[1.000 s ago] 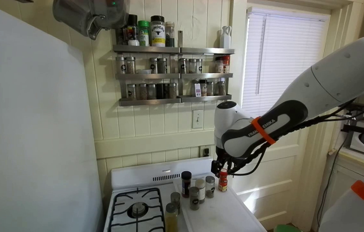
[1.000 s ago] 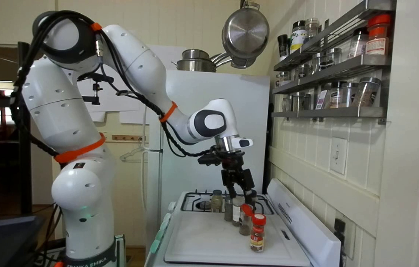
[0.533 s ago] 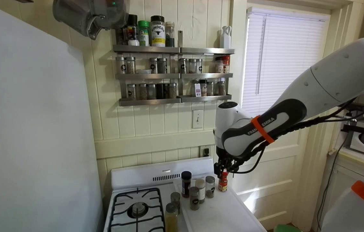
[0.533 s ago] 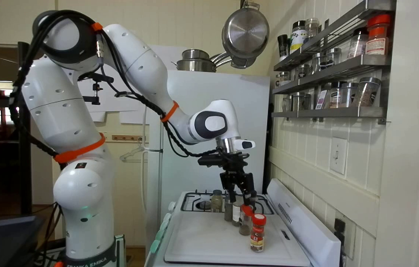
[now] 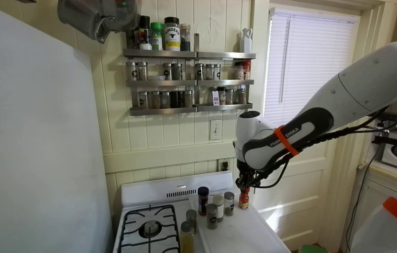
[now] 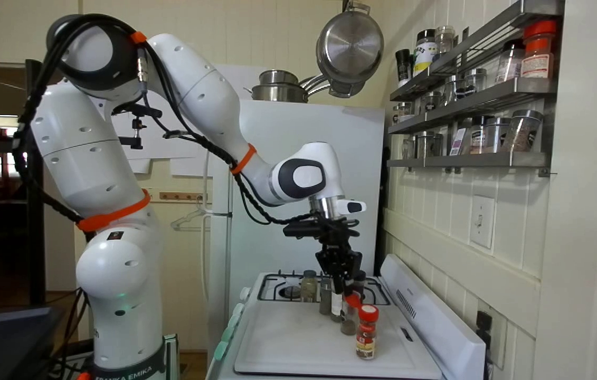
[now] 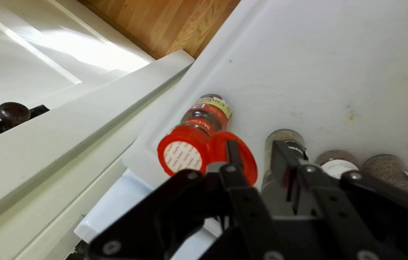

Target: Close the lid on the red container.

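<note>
We find the red container [image 6: 367, 333] upright on the white surface [image 6: 298, 343] that covers part of the stove [image 6: 425, 306]. It stands near the surface's edge, on the side toward the door [image 5: 289, 207]. In the wrist view we make out "McC" and "Cinna" on its label [image 7: 214, 110]. Its red lid [image 7: 249, 164] is open, tipped out to one side, and next to it, on the container's top, we see a pale disc [image 7: 183, 157] with red print.

The gripper [image 7: 259, 160] points down close by the lid, its fingers part-way apart with a narrow gap between them. In the wrist view one finger [image 7: 233, 155] lies across our sight of the lid; we cannot tell whether the two touch. In an exterior view the gripper hides the top of the container [image 5: 243, 202] from us.

Just beside the container stands a clear jar [image 5: 229, 204], and near that we count a pale-capped jar [image 5: 218, 209], a dark-capped jar [image 5: 203, 201] and a grey-capped jar [image 5: 212, 217]. Two more jars [image 5: 186, 239] stand near the black grate [image 5: 149, 237]. The white arm [image 5: 356, 84] slants down toward the container, with an orange band [image 5: 287, 142] around it. On the wall [image 5: 163, 130], metal shelves [image 5: 163, 83] carry rows of further jars, and we see a metal pan [image 6: 350, 46] hanging up high in both exterior views.
</note>
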You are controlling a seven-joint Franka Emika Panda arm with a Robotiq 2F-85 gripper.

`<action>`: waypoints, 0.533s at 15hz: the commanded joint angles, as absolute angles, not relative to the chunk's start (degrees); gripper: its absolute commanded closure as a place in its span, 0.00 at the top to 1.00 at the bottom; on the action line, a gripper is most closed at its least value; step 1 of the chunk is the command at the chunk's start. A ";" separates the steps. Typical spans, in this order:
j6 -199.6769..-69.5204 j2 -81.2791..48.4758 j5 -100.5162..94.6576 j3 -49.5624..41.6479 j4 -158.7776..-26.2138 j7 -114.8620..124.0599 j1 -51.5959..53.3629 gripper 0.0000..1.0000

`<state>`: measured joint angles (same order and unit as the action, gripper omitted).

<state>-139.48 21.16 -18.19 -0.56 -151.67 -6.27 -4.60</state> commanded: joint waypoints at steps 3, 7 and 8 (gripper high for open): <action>-139.95 20.54 -20.17 -0.42 -151.34 -6.10 -5.00 0.76; -139.70 19.47 -23.98 0.65 -150.88 -3.56 -6.32 0.92; -139.57 19.19 -25.41 1.07 -150.79 -2.65 -6.77 0.97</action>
<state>-139.48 20.78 -21.59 -0.23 -151.44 -5.47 -5.36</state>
